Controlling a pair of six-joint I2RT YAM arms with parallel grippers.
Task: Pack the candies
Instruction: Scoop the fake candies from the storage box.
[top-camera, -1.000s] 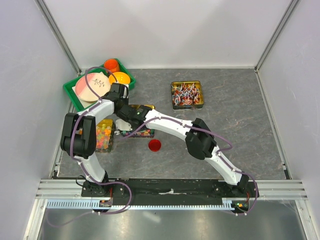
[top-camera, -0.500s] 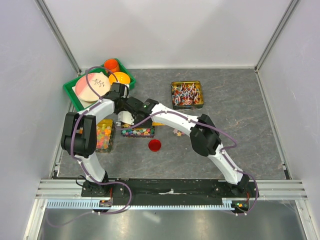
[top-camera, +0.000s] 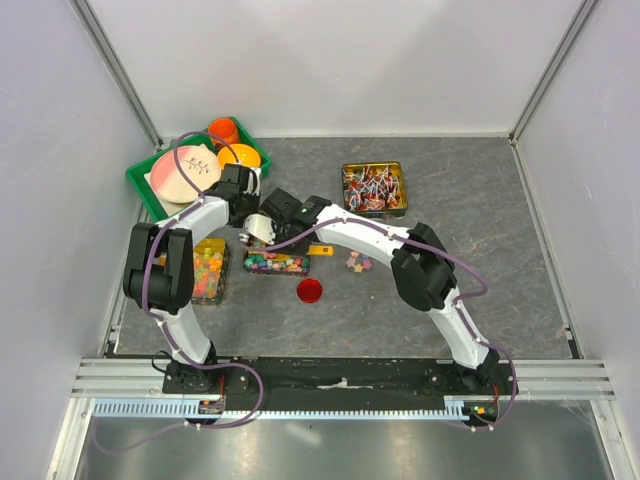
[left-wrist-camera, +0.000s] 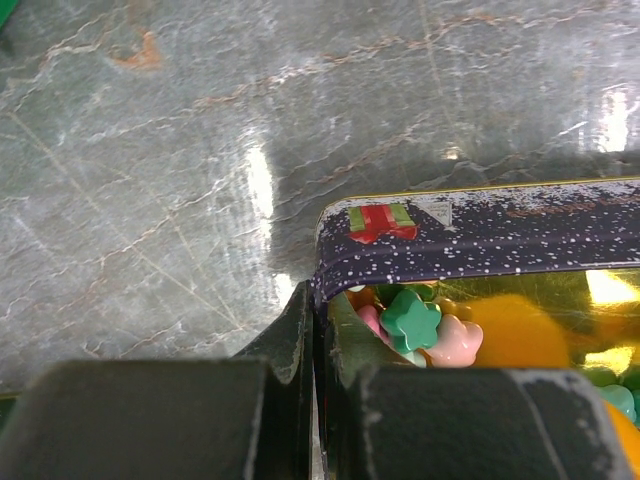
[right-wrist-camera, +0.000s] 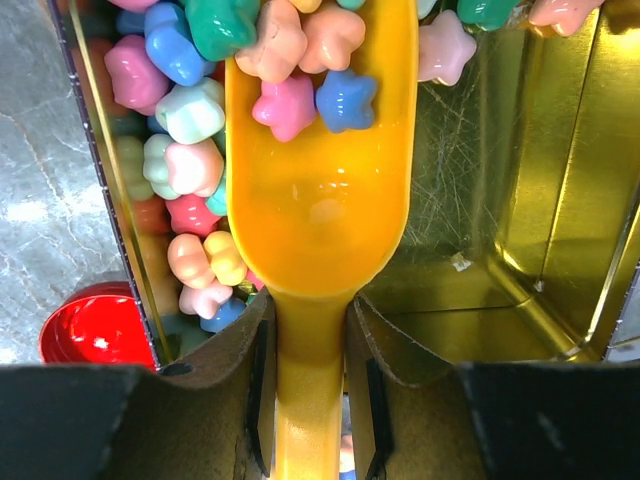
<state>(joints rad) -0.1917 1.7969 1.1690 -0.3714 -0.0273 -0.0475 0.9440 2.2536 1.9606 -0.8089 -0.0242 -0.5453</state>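
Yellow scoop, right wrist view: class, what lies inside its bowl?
Several star-shaped candies sit at the far end of the yellow scoop: pink, blue, peach and teal. The near part of the bowl is bare. Anything beneath those candies is covered.

- Red cup (top-camera: 310, 291): stood on the grey table (top-camera: 500, 280).
- Lollipop tin (top-camera: 374, 189): placed beyond the red cup, rightward, well apart.
- Gummy container (top-camera: 208, 270): set left of the red cup.
- Green tray (top-camera: 143, 192): set beyond and left of the red cup; plate (top-camera: 185, 172), orange bowl (top-camera: 240, 157) and orange cup (top-camera: 222, 131) carried.

Tin (top-camera: 277, 263): left gripper (left-wrist-camera: 318, 345) on far-left corner, scoop (right-wrist-camera: 312, 200) inside; gummy box (top-camera: 207, 271) left, cup (top-camera: 310, 291) near-right; table (top-camera: 490, 260) farther right open.
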